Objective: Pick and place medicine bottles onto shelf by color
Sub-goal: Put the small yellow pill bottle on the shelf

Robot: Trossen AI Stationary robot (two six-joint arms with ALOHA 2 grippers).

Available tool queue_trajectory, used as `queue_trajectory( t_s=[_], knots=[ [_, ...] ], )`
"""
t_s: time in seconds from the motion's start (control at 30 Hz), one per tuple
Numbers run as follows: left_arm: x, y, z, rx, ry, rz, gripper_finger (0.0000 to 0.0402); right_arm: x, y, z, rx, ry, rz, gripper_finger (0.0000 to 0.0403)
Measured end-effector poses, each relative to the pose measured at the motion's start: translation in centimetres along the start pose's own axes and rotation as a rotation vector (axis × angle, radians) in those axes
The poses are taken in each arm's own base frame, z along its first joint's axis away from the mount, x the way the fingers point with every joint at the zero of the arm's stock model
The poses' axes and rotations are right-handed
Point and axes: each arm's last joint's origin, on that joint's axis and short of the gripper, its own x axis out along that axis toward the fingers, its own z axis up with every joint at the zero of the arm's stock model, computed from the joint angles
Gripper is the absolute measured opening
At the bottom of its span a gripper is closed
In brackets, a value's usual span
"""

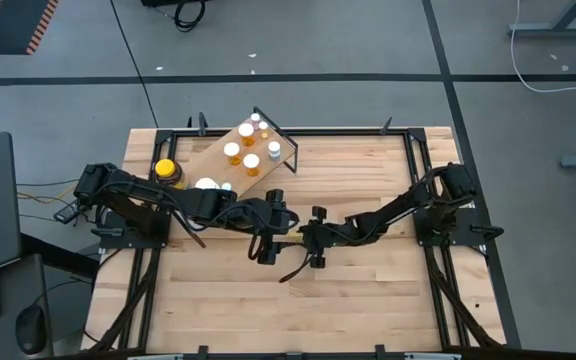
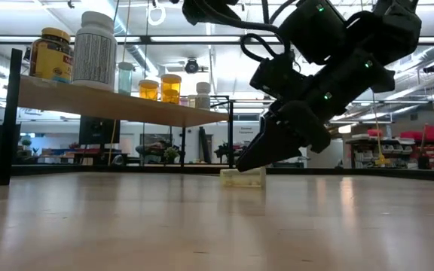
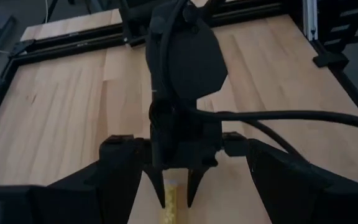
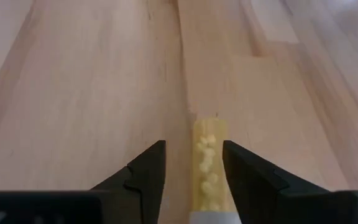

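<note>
a little yellow bottle (image 4: 207,163) lies on its side on the tabletop (image 1: 368,300), near the middle. it is full of tiny yellow bits. the right claw (image 4: 194,163) is low over it, with one dark finger on each side of the bottle. the fingers are apart, with thin gaps between them and the bottle, so the claw is open and not squeezing it.

the left claw (image 1: 266,252) is just beside the right one, near the middle of the tabletop. its wide fingers (image 3: 120,163) are spread open and hold nothing.

the shelf (image 1: 230,152) stands at the far left part of the tabletop. many bottles are on it: orange ones with white caps (image 1: 251,164), a big white one (image 2: 96,49), and a jar with a yellow lid (image 1: 166,170) at its end.
</note>
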Motion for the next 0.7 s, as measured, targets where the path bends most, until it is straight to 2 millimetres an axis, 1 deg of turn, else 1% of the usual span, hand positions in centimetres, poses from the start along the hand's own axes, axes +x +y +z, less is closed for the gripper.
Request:
queue_trajectory(
  t_s=[0.23, 0.33, 0.4, 0.53, 0.7],
  knots=[
    [0.0, 0.0, -0.1, 0.0, 0.015, -0.001, 0.029, 0.0, 0.0, 0.0, 0.0, -0.003, -0.002, 0.0212],
    [0.1, 0.0, -0.5, -0.001, 0.049, 0.005, 0.029, -0.4, -0.1, 0.2, -0.005, 0.007, -0.004, 0.0227],
    [0.3, 0.0, -0.9, -0.012, 0.084, 0.044, 0.029, -1.0, -0.4, 0.4, -0.01, 0.024, -0.025, 0.0234],
    [1.1, 0.2, -1.6, -0.016, 0.138, 0.163, 0.029, -2.8, -1.1, 0.8, 0.003, 0.091, -0.072, 0.0242],
    [3.6, 0.2, -2.8, -0.012, 0.195, 0.17, 0.029, -6.5, -2.3, 1.6, 0.077, 0.169, -0.104, 0.0245]
  ],
)
